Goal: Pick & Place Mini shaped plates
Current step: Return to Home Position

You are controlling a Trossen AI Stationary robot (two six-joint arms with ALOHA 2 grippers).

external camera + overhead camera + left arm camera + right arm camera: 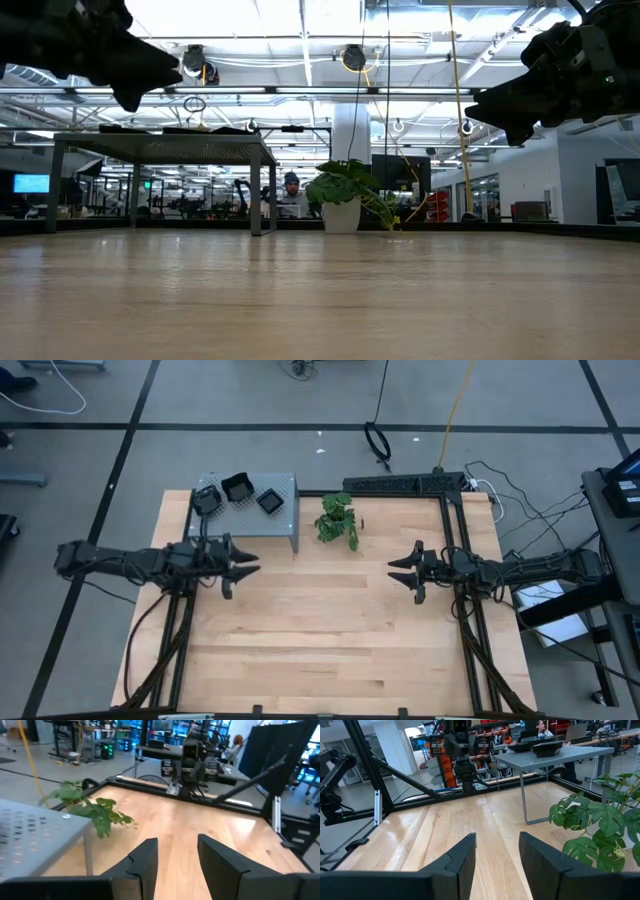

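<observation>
Three mini shaped plates, glossy black, lie on top of the grey perforated shelf at the table's far left: one at its left end, one in the middle, one toward its right. From the right wrist view a plate shows on the shelf top. My left gripper hovers open just in front of the shelf, pointing level toward the table's right, with nothing between its fingers. My right gripper hovers open at the right, pointing level toward the left, also with nothing between its fingers.
A small green potted plant stands just right of the shelf, between the two grippers and farther back. A black frame runs along the far right edge. Bare wooden tabletop spreads across the middle and near side.
</observation>
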